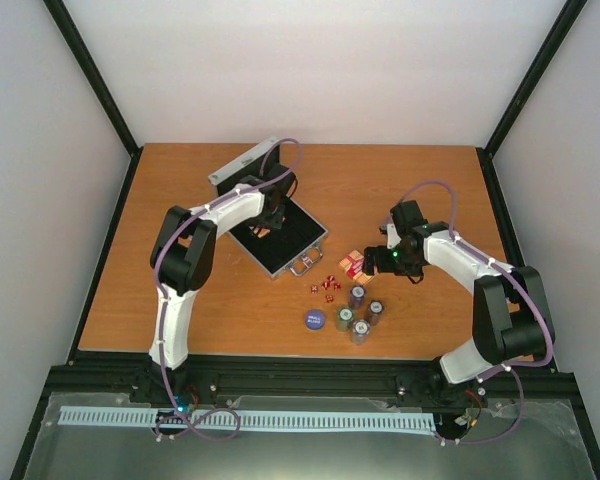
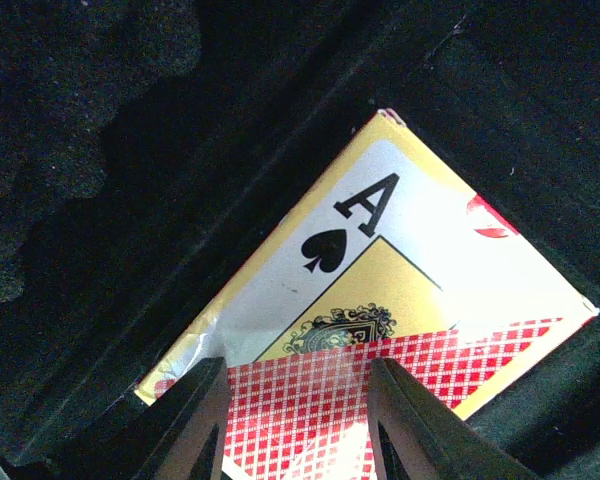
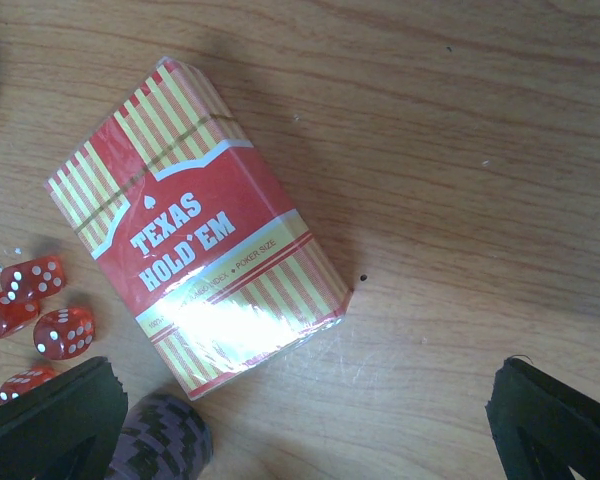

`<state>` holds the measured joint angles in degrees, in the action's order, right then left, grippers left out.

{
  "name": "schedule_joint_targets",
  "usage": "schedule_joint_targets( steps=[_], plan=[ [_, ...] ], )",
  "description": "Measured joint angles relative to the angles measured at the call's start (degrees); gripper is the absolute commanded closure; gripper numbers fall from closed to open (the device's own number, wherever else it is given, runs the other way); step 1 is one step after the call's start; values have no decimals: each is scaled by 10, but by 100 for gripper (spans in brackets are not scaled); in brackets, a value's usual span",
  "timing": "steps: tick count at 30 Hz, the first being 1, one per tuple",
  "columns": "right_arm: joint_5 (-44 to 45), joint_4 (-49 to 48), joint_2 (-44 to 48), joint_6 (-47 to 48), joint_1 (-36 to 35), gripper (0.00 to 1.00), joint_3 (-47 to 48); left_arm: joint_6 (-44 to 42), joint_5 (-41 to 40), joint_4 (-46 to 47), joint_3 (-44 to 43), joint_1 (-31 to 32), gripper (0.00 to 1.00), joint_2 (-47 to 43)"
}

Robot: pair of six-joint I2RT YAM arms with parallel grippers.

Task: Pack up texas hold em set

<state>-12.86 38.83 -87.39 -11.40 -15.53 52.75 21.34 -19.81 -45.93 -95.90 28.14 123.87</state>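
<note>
**Q:** How far into the packing are you?

**A:** Early, I'd say. One deck [image 2: 400,270] lies face-up on the black lining of the case [image 1: 290,238], right under my left tool [image 2: 295,365]. Its fingers are part-way apart and the deck runs out past both of them. So I read it as pinching nothing, just hovering over the deck. My right tool [image 3: 302,372] is spread wide and empty, low over the counter [image 3: 460,150].

**Q:** What's next then?

**A:** The second deck [image 3: 195,250], I reckon. It lies flat on the counter just ahead of the right tool, off toward the side where the dice [image 3: 65,330] are. Those sit close to one finger, and a chip stack [image 3: 165,440] is just beside that same finger. I'd have to shift the tool over and turn the wrist to straddle the deck's narrow width without knocking anything. The blue disc [image 1: 315,319] waits farther off, beyond the chip stacks.
</note>
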Motion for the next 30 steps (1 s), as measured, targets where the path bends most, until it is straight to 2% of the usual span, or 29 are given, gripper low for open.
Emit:
schedule_joint_targets(
  steps=[6,10,17,30],
  plan=[
    [0,0,2,0,0,0,-4,0,5,7,6,-2,54,-5],
    [-1,0,4,0,0,0,-6,-4,9,0,-3,-3,46,-7],
    [-3,0,10,-1,0,0,-6,-7,39,-21,-60,-4,47,5],
    [-7,0,30,-1,0,0,-14,33,37,-52,-49,-4,47,-17]
  ],
)
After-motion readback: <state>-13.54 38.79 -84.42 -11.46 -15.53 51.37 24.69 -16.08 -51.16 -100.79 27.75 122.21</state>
